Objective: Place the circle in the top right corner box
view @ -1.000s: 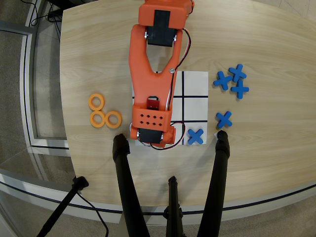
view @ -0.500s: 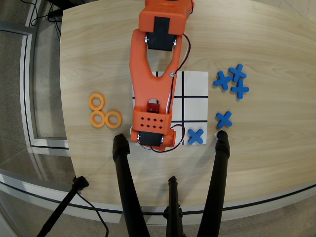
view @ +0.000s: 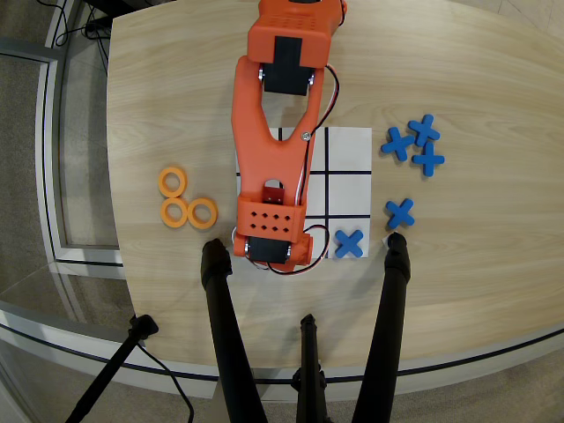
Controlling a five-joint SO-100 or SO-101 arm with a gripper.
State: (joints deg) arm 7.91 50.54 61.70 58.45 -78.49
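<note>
Three orange rings (view: pixel 174 212) lie in a cluster on the wood table, left of the grid sheet (view: pixel 350 189). A fourth ring is not visible. The orange arm reaches down over the sheet's left column. Its gripper (view: pixel 269 249) sits over the lower left corner cell in the overhead view, with the fingers hidden under the wrist body. The upper right corner cell (view: pixel 350 148) is blank white. The lower right corner cell holds a blue X (view: pixel 350 243). Whether the gripper holds a ring cannot be told.
Several loose blue X pieces (view: pixel 414 144) lie right of the sheet, one (view: pixel 399 212) near its lower right corner. Black stand legs (view: pixel 220 317) (view: pixel 392 300) rise from the table's near edge, close to the sheet's bottom corners.
</note>
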